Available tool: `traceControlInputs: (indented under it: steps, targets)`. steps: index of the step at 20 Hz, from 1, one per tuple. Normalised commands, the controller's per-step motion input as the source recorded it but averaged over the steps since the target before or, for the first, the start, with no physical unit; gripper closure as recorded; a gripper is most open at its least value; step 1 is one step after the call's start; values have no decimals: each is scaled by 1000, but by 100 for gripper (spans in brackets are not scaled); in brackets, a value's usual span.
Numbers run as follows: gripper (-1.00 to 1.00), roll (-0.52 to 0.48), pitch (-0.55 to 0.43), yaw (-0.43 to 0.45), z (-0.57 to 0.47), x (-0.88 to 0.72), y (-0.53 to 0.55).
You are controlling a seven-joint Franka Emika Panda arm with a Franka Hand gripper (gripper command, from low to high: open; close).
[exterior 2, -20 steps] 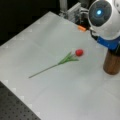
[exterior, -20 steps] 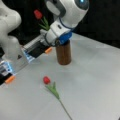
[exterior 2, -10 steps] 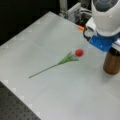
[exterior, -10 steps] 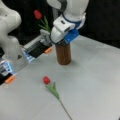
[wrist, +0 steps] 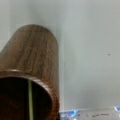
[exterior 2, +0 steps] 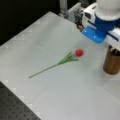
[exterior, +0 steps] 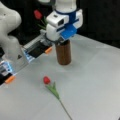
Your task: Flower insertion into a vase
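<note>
The dark brown vase (exterior: 63,54) (exterior 2: 112,63) stands upright on the white table in both front views. My gripper (exterior: 62,42) hangs directly over its open top, the fingers hidden by the white and blue hand. In the wrist view the vase (wrist: 37,57) fills the left side, and a thin green stem (wrist: 30,100) stands inside it. A red flower (exterior: 38,14) with green leaves pokes out to the upper left behind the hand. Another red flower (exterior: 46,80) (exterior 2: 79,52) lies flat on the table, apart from the vase.
A white robot base (exterior: 10,32) stands at a front view's left. Beside it runs a grey rail with orange tabs (exterior: 48,50). A dark perforated board (exterior 2: 15,107) borders the table at a front view's lower left.
The hand has risen a little. Both flowers and the vase stay where they were.
</note>
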Motion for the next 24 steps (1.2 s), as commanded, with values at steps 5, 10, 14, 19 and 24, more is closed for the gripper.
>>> traceControlInputs:
  steps: [5,10,14,19,24]
  targets:
    - [-100,-93,-260,48,-125,161,-445]
    - [-100,-83,-55,200,-28,273,-581]
    - [-100,-86,17,216,-14,368,-497]
    - [-100,-93,65,178,51,301,-241]
    - [-100,-87,73,196,39,233,-206]
